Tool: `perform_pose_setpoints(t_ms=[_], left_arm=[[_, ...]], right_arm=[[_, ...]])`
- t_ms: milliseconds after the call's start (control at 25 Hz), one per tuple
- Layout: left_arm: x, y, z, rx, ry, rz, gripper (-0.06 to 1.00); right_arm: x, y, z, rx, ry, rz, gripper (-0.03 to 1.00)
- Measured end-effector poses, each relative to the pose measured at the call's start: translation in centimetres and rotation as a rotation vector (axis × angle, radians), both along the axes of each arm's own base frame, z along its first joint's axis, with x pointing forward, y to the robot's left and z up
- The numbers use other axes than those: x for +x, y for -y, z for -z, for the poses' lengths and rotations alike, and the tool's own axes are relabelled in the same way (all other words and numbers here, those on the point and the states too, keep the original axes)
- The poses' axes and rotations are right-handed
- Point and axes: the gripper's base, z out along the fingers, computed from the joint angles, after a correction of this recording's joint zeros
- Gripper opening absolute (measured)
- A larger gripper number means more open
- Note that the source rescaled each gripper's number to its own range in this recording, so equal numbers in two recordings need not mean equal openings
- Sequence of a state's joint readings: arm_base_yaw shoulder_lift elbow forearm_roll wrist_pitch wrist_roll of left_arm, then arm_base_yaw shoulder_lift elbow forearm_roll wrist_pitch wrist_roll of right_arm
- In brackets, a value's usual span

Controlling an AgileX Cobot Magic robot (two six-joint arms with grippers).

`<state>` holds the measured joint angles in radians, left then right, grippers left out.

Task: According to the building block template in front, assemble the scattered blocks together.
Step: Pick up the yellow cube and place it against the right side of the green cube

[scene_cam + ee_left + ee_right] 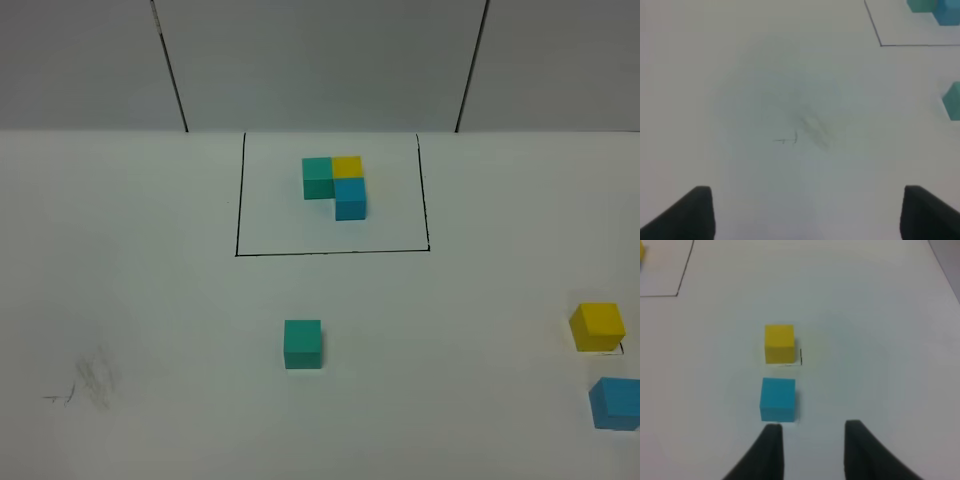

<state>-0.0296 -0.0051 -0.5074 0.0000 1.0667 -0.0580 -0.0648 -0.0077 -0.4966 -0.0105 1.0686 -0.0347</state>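
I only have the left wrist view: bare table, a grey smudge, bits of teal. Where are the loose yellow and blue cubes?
Observer: On the table, far right: the small matte yellow cube behind the small matte sky-blue cube, not touching.
Operator: Is the right gripper holding either?
Observer: No, the right gripper hangs empty just short of the sky-blue cube.
Operator: The template's layout?
Observer: The framed L-shaped cluster of cubes runs teal, yellow, then blue in front of yellow.

A teal cube, yellow cube, blue cube lie before the template.
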Motion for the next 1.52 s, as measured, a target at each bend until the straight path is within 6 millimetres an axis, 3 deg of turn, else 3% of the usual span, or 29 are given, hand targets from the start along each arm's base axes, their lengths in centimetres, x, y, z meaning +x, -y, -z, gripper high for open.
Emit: perform_pose_setpoints(t_ms=[1200, 1360, 1520], left_arm=[[0.0, 0.1, 0.0, 0.000, 0.000, -0.050, 0.64], [0.0, 0.1, 0.0, 0.000, 0.000, -0.050, 0.64], [0.0, 0.1, 0.0, 0.000, 0.000, -0.050, 0.64]], right_arm=[[0.0, -0.1, 0.0, 0.011, 0.001, -0.005, 0.01], [0.9, 0.0, 0.0, 0.030, -0.056, 0.010, 0.12], [3.9, 0.2, -0.7, 0.035, -0.167, 0.012, 0.43]])
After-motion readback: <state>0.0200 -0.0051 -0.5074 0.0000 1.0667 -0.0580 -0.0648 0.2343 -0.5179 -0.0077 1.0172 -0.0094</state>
